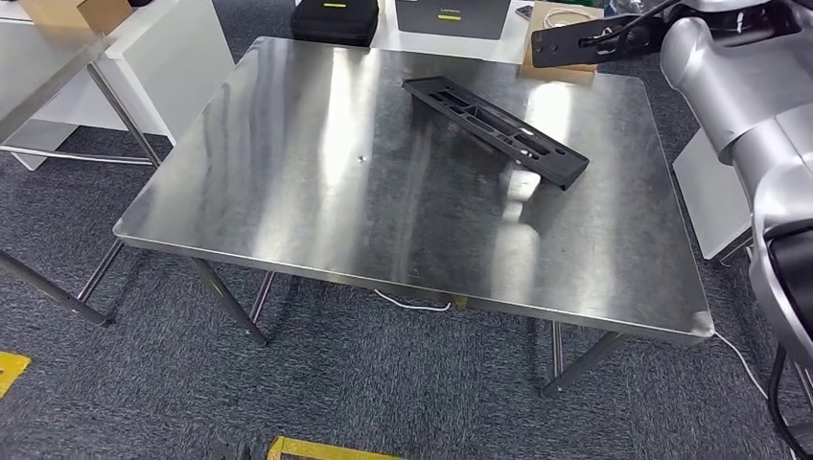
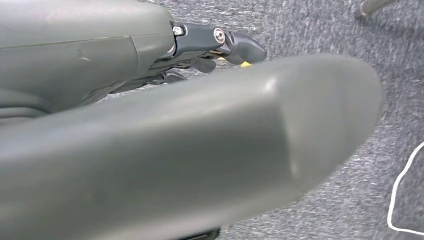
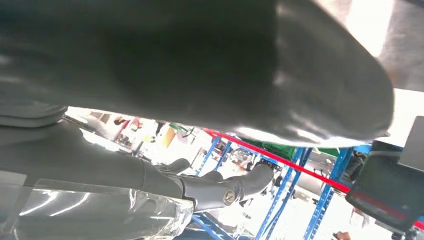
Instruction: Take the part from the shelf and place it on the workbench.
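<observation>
We look down on the square brushed-steel workbench, where the long black moulded plastic part lies flat toward the far right side. Our right hand is raised clear with fingers loose and empty; our left hand hangs over carpet, its fingers curled, holding nothing. Placement looks complete; next we need only retract.

floor: grey carpet | white cabinet | yellow floor tape
</observation>
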You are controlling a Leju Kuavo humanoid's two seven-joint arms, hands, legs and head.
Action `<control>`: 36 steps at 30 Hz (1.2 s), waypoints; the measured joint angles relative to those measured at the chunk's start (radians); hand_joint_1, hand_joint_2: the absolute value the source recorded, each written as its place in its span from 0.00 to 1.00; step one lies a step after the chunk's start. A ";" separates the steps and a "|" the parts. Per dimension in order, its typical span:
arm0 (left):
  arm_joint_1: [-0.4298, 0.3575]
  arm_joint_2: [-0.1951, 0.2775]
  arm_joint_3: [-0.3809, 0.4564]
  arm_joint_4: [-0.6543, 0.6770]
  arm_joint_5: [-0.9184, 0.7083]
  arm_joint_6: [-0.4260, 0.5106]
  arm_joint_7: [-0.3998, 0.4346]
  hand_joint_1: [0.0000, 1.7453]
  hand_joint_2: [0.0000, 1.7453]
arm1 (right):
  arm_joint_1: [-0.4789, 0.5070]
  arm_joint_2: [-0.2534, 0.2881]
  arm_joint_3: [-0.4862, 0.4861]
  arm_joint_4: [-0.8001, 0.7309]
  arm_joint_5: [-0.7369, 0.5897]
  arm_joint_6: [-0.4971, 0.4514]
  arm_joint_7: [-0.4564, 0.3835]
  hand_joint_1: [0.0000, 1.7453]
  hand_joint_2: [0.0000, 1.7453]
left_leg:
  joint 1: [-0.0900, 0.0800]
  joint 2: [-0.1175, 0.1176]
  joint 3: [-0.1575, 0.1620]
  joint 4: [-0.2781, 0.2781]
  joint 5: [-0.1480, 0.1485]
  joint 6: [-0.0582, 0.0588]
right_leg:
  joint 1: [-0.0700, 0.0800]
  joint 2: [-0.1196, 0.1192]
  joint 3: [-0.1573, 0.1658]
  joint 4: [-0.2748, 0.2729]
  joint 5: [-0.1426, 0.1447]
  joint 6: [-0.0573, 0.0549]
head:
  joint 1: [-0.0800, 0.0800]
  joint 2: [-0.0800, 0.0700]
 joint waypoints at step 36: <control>0.000 -0.003 0.041 -0.001 -0.022 0.030 -0.005 0.00 0.00 | 0.530 -0.196 -0.137 0.029 -0.032 -0.776 0.309 0.00 0.00 | 0.005 -0.006 0.199 -0.198 0.049 0.004 | 0.014 -0.013 -0.051 0.021 0.047 0.029 | 0.002 0.000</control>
